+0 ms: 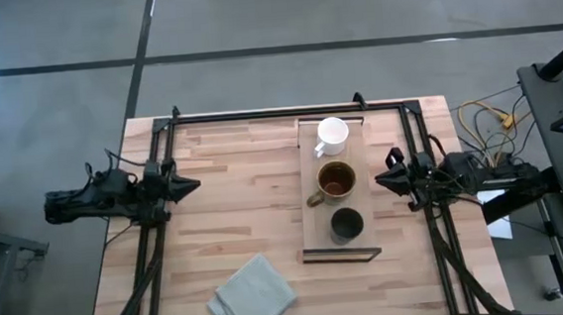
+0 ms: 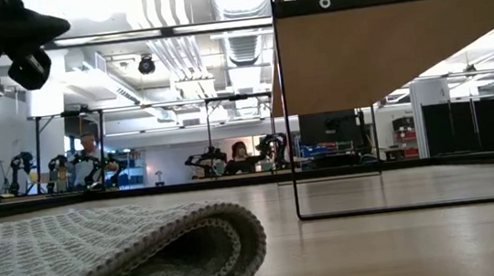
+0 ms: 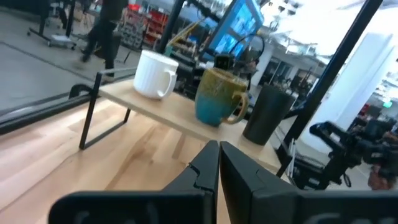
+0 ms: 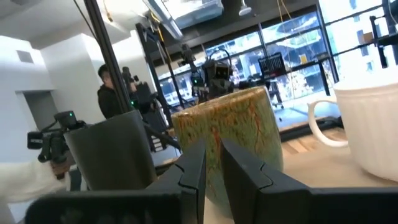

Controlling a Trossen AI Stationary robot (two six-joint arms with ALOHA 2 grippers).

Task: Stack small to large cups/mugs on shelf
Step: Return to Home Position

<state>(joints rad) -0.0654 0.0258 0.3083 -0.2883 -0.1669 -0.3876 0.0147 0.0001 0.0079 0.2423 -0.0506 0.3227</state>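
The light-wood shelf (image 1: 314, 230) stands right of the table's middle, running from far to near. On it, upright in a row, stand the white handled mug (image 1: 332, 134) at the far end, the olive-brown mug (image 1: 336, 180) in the middle and the dark handleless cup (image 1: 347, 223) at the near end. All three also show in the left wrist view: white mug (image 3: 154, 73), olive mug (image 3: 217, 96), dark cup (image 3: 267, 115). My left gripper (image 1: 196, 184) is shut and empty, left of the shelf. My right gripper (image 1: 378, 178) is shut and empty, just right of the olive mug (image 4: 230, 137).
A folded grey cloth (image 1: 254, 296) lies near the table's near edge, left of the shelf; it fills the foreground of the low view (image 2: 104, 263). The shelf's dark wire frame (image 2: 290, 152) raises the board above the tabletop. A person (image 4: 115, 93) stands beyond the table.
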